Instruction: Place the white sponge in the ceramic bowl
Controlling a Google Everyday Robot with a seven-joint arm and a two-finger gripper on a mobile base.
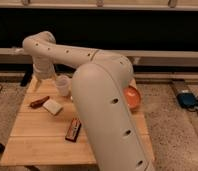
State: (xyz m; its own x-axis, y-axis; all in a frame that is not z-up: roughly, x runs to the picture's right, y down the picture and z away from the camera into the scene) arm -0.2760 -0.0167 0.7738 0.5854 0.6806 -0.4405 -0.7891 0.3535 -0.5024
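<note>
The white sponge (pixel 52 106) lies flat on the left part of the wooden table (pixel 42 145). The ceramic bowl (pixel 132 96), orange inside, sits at the table's right edge, and my arm's big white link hides its left part. My gripper (pixel 41 81) hangs from the wrist at the table's far left, above and behind the sponge and left of a translucent cup. It holds nothing that I can see.
A translucent white cup (pixel 63 85) stands just right of the gripper. A reddish-brown elongated object (pixel 39 101) lies left of the sponge. A dark bar-shaped packet (pixel 73 129) lies nearer the front. A blue device (pixel 188 99) is on the floor at right.
</note>
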